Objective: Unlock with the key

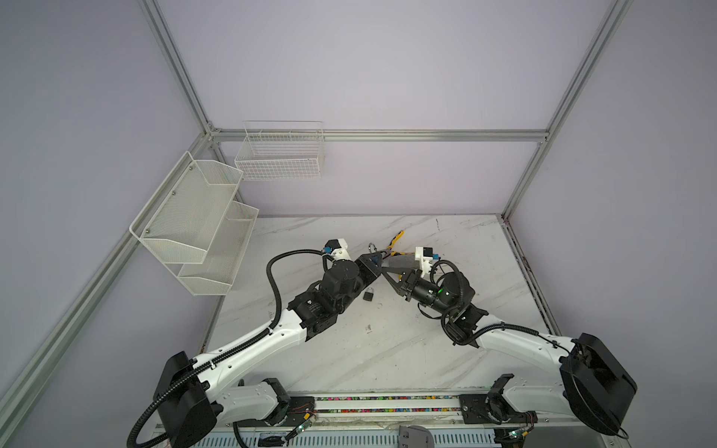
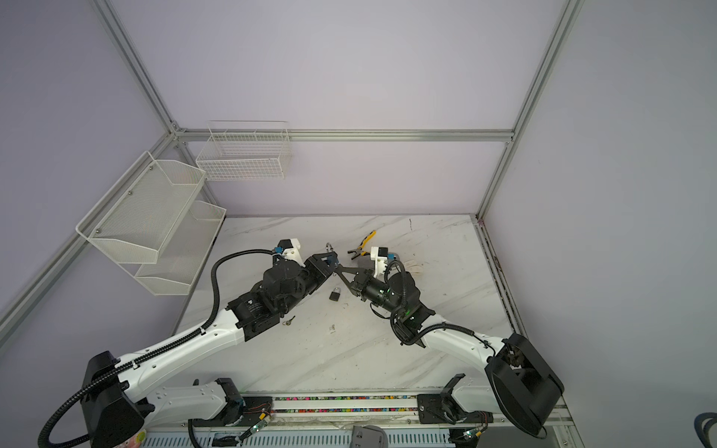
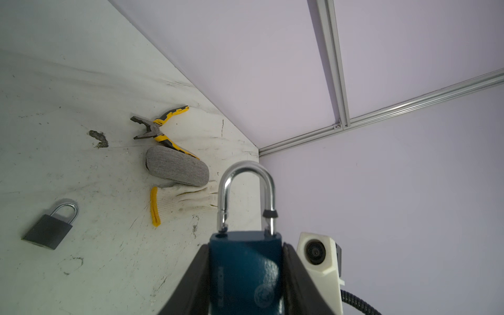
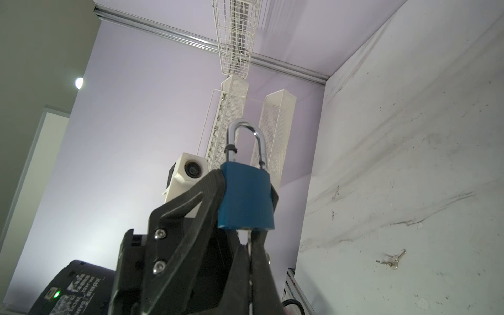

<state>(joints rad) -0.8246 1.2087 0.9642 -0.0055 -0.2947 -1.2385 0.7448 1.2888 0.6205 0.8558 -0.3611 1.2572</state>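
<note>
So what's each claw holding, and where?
Left claw clamps the blue padlock by its body sides; right claw pinches the key inserted in its underside.

Soft, even light; mild blur.

Pale lilac walls (image 1: 388, 70) close the space on three sides, braced by a silver metal frame (image 1: 388, 135) whose rail crosses at 12 o'clock in both top views. A white two-tier mesh shelf (image 1: 186, 209) hangs on the side wall at 9 o'clock, and a white wire basket (image 1: 279, 166) at 11 o'clock. The white marbled table (image 1: 388, 349), scuffed and stained, fills 6 o'clock. The light is soft and even.
</note>
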